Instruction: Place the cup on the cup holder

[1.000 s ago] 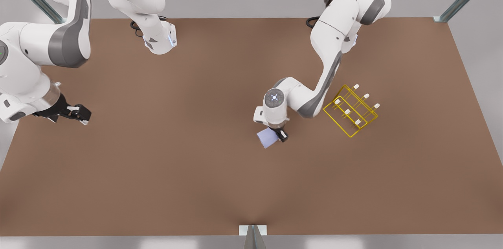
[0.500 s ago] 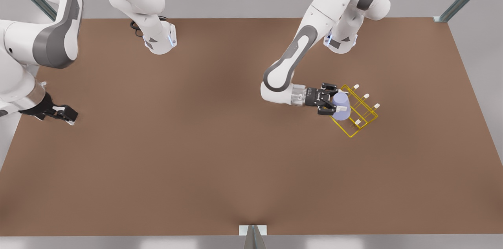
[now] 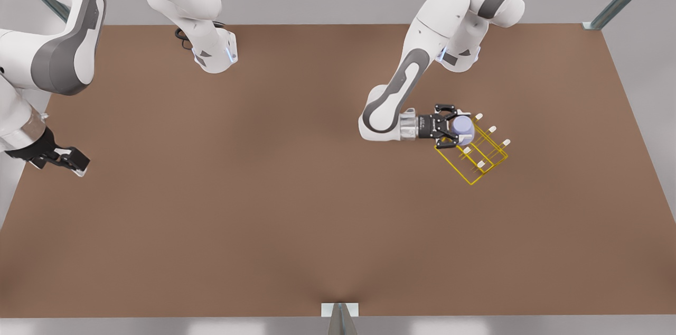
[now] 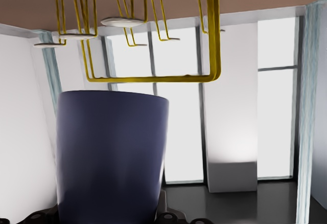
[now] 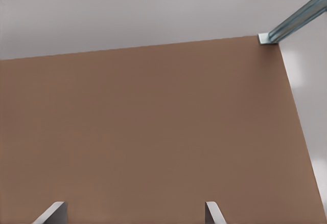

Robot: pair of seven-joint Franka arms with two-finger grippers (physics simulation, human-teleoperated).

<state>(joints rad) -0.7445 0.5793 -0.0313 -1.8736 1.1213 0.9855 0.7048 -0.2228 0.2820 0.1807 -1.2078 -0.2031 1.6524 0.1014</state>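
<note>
My left gripper (image 3: 458, 131) is clamped on the cup (image 3: 463, 129) and reaches in level from the front view's left, with the cup over the far-left part of the holder (image 3: 471, 148). In the left wrist view the cup (image 4: 111, 155) sits between my fingers, and the holder's yellow wire (image 4: 153, 75) and a white peg cap (image 4: 122, 22) lie just beyond the cup's far end. From the front view the cup seems to cover one corner peg; I cannot tell whether a peg is already inside it or whether it only hangs above.

My judgement is that I am at the seating step. To do it well I should line the cup's axis up with one peg, not between two, and keep that axis parallel to the peg so the rim does not catch a wire. I would lower slowly and straight, and release only once the cup rests on the peg or the frame by its own weight. The rack is light wire, so a sideways push could drag it across the table (image 3: 264, 192). After letting go I should back out along my fingers' line, not sweep across the other pegs.

My right gripper (image 3: 66, 158) waits at the table's edge on the front view's far left, well apart from the work. Its fingertips (image 5: 51, 215) are spread wide over bare table and hold nothing.
</note>
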